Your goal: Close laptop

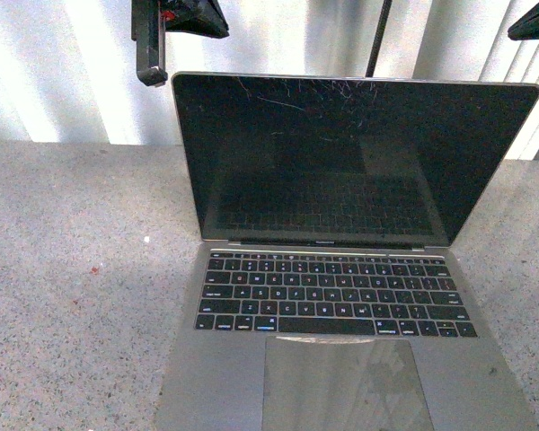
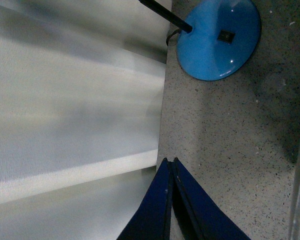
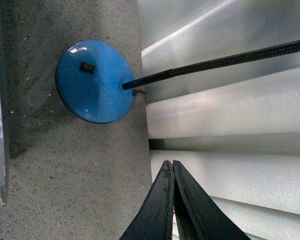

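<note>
The laptop (image 1: 341,296) lies open on the speckled worktop (image 1: 72,269) close to the camera, its scratched black screen standing upright. Beyond its upper corners hang the left arm (image 1: 151,45) and the right arm (image 1: 534,22), each with jaws pressed together on nothing. Farther back, a blue lamp base (image 2: 217,37) sits by the white curtain (image 2: 65,100).

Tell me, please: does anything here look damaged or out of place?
Yes. The laptop has a damaged screen: fine white scratches cluster near its top edge. Nothing else looks odd.
</note>
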You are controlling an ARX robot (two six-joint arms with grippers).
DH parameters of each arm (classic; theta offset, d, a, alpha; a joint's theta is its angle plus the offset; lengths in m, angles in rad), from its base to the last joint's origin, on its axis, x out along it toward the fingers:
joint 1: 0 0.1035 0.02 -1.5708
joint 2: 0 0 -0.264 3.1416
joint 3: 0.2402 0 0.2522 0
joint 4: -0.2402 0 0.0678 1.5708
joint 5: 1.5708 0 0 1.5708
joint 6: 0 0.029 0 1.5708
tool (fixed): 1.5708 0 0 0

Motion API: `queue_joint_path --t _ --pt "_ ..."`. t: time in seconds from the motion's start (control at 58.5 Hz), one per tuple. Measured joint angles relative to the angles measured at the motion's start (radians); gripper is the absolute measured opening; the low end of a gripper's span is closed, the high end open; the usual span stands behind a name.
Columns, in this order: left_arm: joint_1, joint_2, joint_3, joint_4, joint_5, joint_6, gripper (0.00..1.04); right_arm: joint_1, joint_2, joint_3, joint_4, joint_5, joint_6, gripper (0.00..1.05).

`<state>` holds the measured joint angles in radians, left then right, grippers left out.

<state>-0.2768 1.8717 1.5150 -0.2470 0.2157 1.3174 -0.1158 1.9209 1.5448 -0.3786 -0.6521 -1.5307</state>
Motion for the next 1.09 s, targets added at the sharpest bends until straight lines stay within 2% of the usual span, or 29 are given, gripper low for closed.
queue_joint_path --t 0.479,0.821,1.094 --pt "-0.047 0.007 0.015 -0.05 -0.029 0.036 0.04 0.017 0.022 0.045 -0.209 0.015 -0.015 0.03" --pt "-0.098 0.053 0.036 -0.027 -0.057 0.037 0.04 0.052 0.049 0.043 -0.164 0.013 0.001 0.03" --pt "-0.096 0.057 0.006 -0.014 -0.06 0.045 0.04 0.064 0.056 0.03 -0.165 0.001 0.034 0.03"
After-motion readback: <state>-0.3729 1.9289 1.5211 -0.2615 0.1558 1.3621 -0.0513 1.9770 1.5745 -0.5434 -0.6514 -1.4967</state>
